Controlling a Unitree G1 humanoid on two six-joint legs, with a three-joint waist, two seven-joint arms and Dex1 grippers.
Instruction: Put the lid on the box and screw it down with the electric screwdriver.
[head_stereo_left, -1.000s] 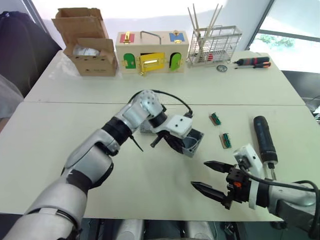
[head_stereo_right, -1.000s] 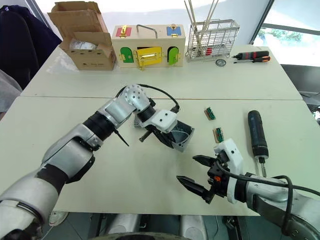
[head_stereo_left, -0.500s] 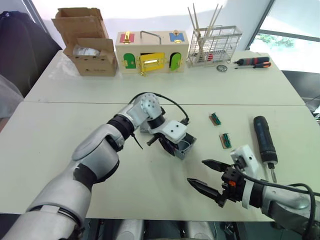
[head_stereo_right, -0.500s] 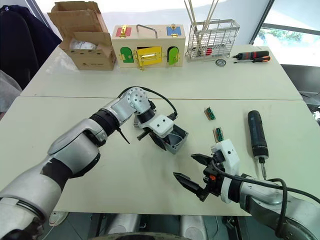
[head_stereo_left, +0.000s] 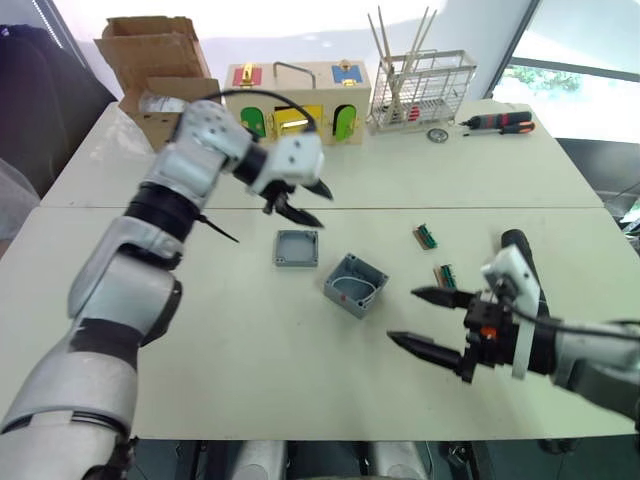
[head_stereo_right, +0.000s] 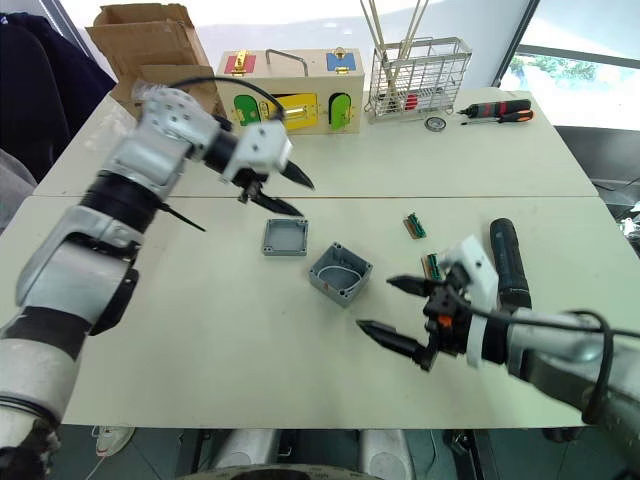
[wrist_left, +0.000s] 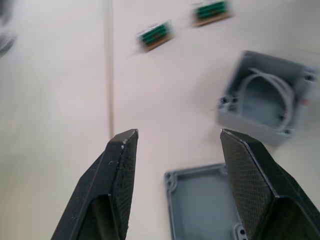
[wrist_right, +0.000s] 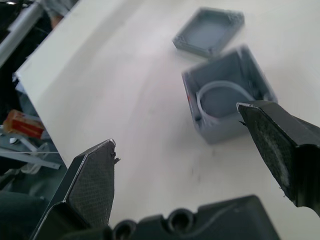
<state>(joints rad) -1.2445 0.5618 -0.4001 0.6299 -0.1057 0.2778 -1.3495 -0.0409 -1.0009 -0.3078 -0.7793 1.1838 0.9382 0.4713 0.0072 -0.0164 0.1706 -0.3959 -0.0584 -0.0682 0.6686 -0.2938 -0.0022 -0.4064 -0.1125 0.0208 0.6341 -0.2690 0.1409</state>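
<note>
Grey lid (head_stereo_left: 297, 248) lies beside the open box (head_stereo_left: 354, 285) mid-desk, unfitted, screwdriver (head_stereo_right: 505, 262) untouched, both grippers (head_stereo_left: 302, 202) (head_stereo_left: 432, 319) spread, empty.

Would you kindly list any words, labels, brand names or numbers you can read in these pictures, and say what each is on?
No text can be read anywhere.
Cardboard carton: no print legible.
Wooden box: coloured doors and latches, no lettering.
Electric screwdriver: no readable marking.

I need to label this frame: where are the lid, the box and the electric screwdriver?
lid (head_stereo_left: 297, 248): left eye view, middle of its inner face.
box (head_stereo_left: 355, 285): left eye view, open inside with the wire.
electric screwdriver (head_stereo_right: 505, 252): right eye view, upper black body.
</note>
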